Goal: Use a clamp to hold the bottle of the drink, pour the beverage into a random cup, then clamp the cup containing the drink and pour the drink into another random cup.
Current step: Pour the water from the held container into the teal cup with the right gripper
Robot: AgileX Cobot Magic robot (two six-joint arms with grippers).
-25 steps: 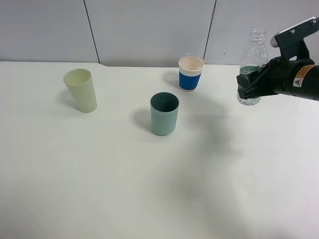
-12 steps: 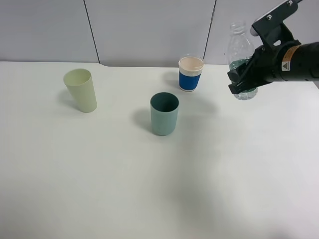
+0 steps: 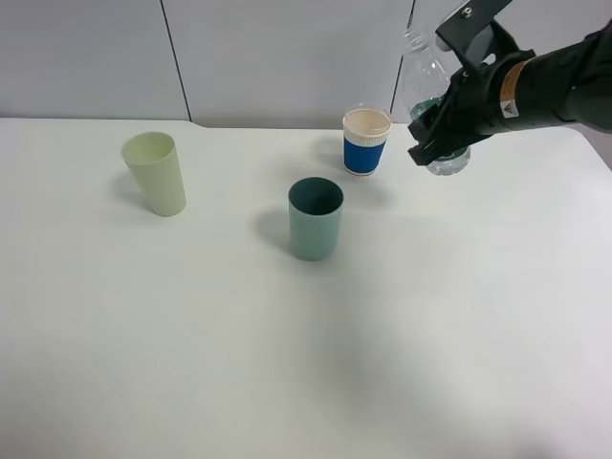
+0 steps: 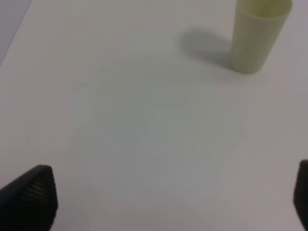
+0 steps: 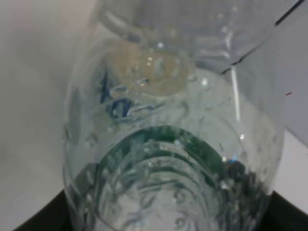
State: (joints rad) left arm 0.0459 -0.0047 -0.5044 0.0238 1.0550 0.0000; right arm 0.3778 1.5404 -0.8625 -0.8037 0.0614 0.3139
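Standing far left, the yellow-green cup (image 3: pixel 156 172) lies ahead of the left gripper (image 4: pixel 166 199), spread wide and empty; the teal cup (image 3: pixel 316 218) sits mid-table; right of the paper cup (image 3: pixel 366 141), the right gripper (image 3: pixel 435 143) clamps the tilted bottle (image 3: pixel 422 76) aloft.

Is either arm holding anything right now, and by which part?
The right gripper holds the water bottle around its lower body, at the green label. The left gripper is open and empty.
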